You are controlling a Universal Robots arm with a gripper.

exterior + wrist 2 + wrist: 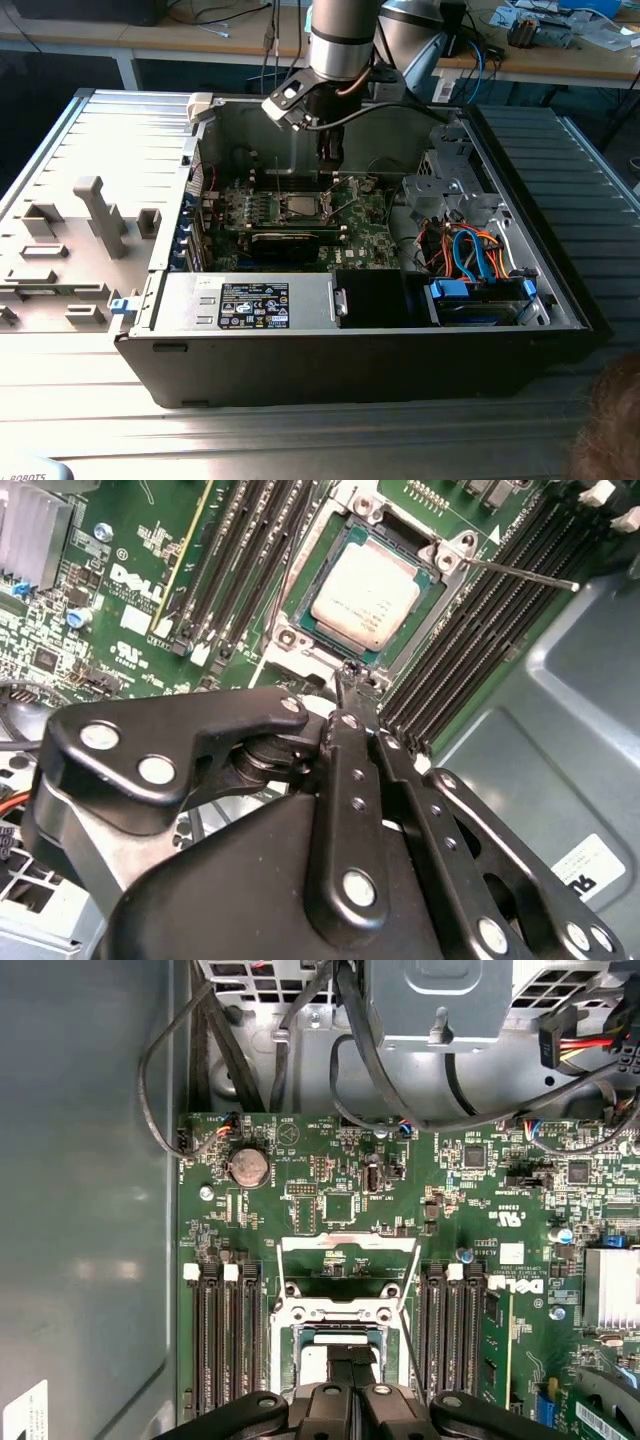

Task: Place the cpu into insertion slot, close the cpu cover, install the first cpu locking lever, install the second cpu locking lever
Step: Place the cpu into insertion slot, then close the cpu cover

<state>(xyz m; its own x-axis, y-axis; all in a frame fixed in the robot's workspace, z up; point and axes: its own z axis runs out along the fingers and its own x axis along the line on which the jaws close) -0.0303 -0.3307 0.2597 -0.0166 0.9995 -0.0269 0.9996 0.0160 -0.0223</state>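
Observation:
The cpu (365,595), a dull silver square chip, lies flat in the insertion slot (300,605) on the green board, uncovered. The cpu cover (348,1248), a thin silver frame, stands flipped open beyond the slot (338,1312). One thin wire locking lever (525,575) sticks out free beside the socket, and another (288,565) runs along the opposite side. My gripper (347,670) hovers just above the socket's edge, its black fingers (337,1365) pressed together with nothing between them. In the exterior view the gripper (330,168) hangs inside the case above the socket (300,207).
Black memory slots (222,1335) flank the socket on both sides. The grey case wall (90,1210) is close by. A black card (285,240) lies in front of the socket; bundled cables (465,250) and a drive bay fill the exterior view's right. A power supply (250,303) sits at the front.

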